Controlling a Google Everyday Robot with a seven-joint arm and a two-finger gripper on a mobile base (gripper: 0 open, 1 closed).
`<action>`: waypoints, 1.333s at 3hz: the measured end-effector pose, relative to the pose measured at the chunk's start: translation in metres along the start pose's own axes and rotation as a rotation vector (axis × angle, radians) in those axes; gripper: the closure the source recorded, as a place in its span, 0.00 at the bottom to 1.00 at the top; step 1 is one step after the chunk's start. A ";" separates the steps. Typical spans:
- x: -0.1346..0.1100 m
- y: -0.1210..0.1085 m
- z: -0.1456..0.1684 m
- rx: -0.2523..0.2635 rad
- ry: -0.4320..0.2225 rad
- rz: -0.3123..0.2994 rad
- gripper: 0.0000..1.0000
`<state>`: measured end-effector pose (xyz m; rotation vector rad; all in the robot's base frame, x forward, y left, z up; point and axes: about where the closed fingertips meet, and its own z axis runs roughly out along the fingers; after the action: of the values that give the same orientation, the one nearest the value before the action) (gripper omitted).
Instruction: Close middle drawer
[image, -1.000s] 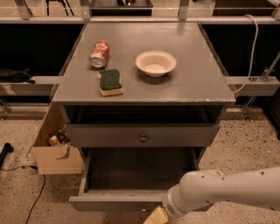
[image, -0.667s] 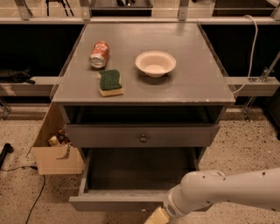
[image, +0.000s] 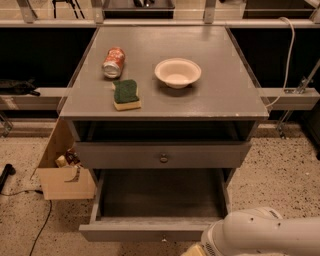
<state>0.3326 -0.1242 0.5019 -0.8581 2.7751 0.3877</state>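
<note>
Fingers (image: 194, 251) at bottom edge, beside middle drawer (image: 145, 231) front; open or shut, I cannot tell. Drawer far out, push not begun I think. Next: press front straight inward.

Overall light: dim and warm, with a grey-brown tone on everything.
Best lit: the cabinet top (image: 215, 97), even and without hard glare.
Bright spots: the white bowl (image: 177, 73) and the white arm (image: 262, 235) stand out; there is a soft shine on the can (image: 114, 62).
Shadows: the inside of the middle drawer (image: 160, 197) is dark grey. The gap under the cabinet top is almost black, and so is the background on 2 sides.
Bowl shadow: short and soft, close around its base.
Floor (image: 287, 175): speckled, medium bright.
At the bottom edge: the gripper (image: 192, 251), left of the arm; only a pale yellowish part shows, weakly lit.
</note>
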 end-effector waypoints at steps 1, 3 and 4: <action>0.000 0.000 0.000 0.000 0.000 0.000 0.00; -0.058 -0.006 0.025 -0.046 -0.257 -0.057 0.00; -0.062 0.013 0.043 -0.111 -0.313 -0.085 0.00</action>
<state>0.3799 -0.0684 0.4811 -0.8534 2.4413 0.6089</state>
